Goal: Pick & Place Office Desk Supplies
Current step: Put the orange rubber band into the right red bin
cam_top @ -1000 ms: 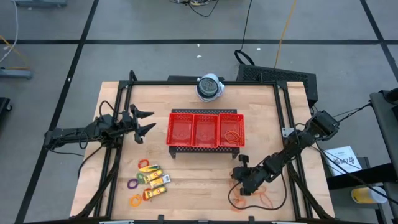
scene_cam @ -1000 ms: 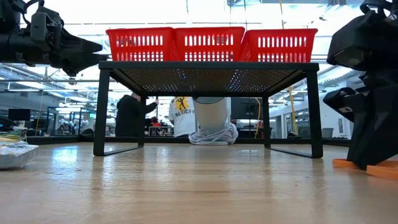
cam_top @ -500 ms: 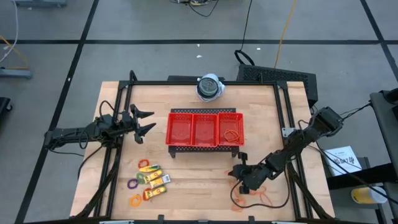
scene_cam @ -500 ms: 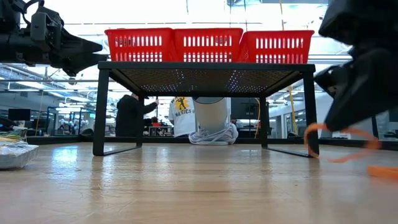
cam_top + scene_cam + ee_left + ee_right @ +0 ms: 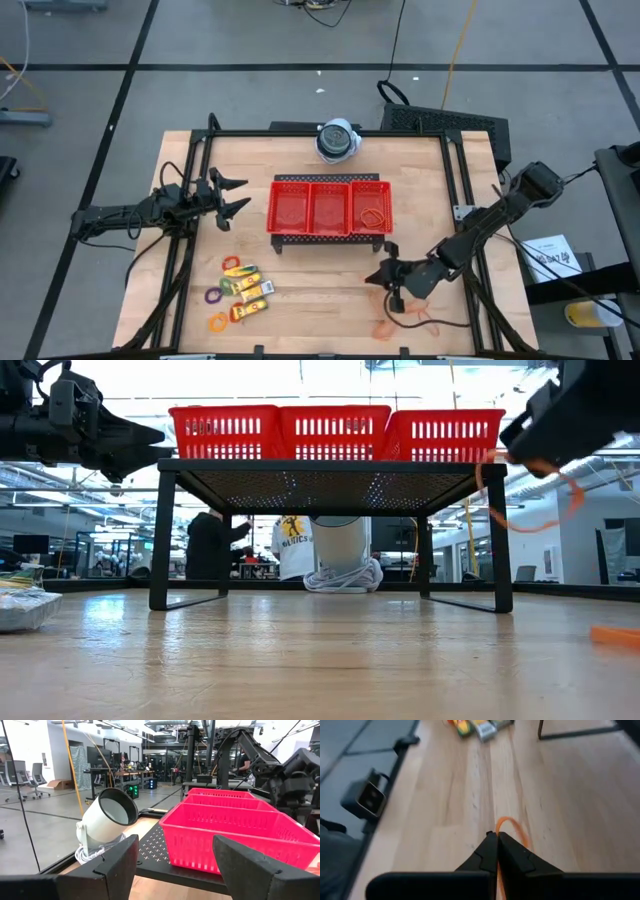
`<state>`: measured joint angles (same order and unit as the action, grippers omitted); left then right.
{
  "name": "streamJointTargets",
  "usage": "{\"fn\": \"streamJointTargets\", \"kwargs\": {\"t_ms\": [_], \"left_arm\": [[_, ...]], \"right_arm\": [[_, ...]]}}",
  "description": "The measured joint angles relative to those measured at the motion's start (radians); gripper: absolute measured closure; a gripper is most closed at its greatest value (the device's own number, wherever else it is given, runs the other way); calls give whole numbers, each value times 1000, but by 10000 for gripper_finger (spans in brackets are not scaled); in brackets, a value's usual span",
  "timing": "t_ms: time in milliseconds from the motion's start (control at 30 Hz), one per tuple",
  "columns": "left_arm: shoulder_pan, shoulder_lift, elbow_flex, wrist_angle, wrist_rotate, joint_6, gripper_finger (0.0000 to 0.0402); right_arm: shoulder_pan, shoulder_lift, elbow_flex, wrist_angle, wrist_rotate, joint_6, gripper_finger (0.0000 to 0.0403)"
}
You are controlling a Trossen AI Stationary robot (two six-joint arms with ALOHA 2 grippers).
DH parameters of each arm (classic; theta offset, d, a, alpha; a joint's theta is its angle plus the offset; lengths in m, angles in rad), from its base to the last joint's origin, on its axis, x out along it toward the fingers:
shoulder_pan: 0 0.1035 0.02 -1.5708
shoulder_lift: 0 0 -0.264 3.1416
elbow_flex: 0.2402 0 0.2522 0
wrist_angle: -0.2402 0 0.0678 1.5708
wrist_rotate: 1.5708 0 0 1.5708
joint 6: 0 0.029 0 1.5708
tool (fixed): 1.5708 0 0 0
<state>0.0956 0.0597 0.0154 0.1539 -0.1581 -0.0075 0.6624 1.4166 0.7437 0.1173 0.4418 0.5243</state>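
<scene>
The wooden table (image 5: 300,150) carries the red mesh tray (image 5: 329,209) on its black stand at the middle, nearer the far edge, with a round white-grey device (image 5: 337,140) just behind it at that edge. One orange rubber band (image 5: 376,217) already lies in the tray's right compartment; the other two look empty.

The right gripper (image 5: 387,279) sits between the tray and the near right corner, lifted off the table, fingers pinched shut on a thin orange rubber-band loop (image 5: 528,490) that dangles free below them. More orange loops (image 5: 405,322) lie on the table near the near edge, just beside that arm. The left gripper (image 5: 232,196) waits by the left edge, beside the tray, fingers spread wide, holding nothing. Yellow packets (image 5: 248,293) and small rings (image 5: 222,296) are clustered toward the near left corner, untouched.

Risks from here:
- The pinch looks thin, on the edge of a floppy band, so it could slip out on the swing to the tray.
- The hanging loop could snag on the tray's rim or the stand's leg if carried too low.
- On release, the band may cling to a finger or drape over the divider instead of dropping in.
- The arm's elbow passes close to the loops on the table and could drag them off the near edge.
</scene>
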Motion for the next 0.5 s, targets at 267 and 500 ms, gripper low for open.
{"fn": "streamJointTargets", "kwargs": {"t_ms": [267,500], "left_arm": [[0,0,0,0,0,0,135],[0,0,0,0,0,0,135]], "right_arm": [[0,-96,0,86,2,-140,403],[-5,-186,0,153,11,-330,403]]}}
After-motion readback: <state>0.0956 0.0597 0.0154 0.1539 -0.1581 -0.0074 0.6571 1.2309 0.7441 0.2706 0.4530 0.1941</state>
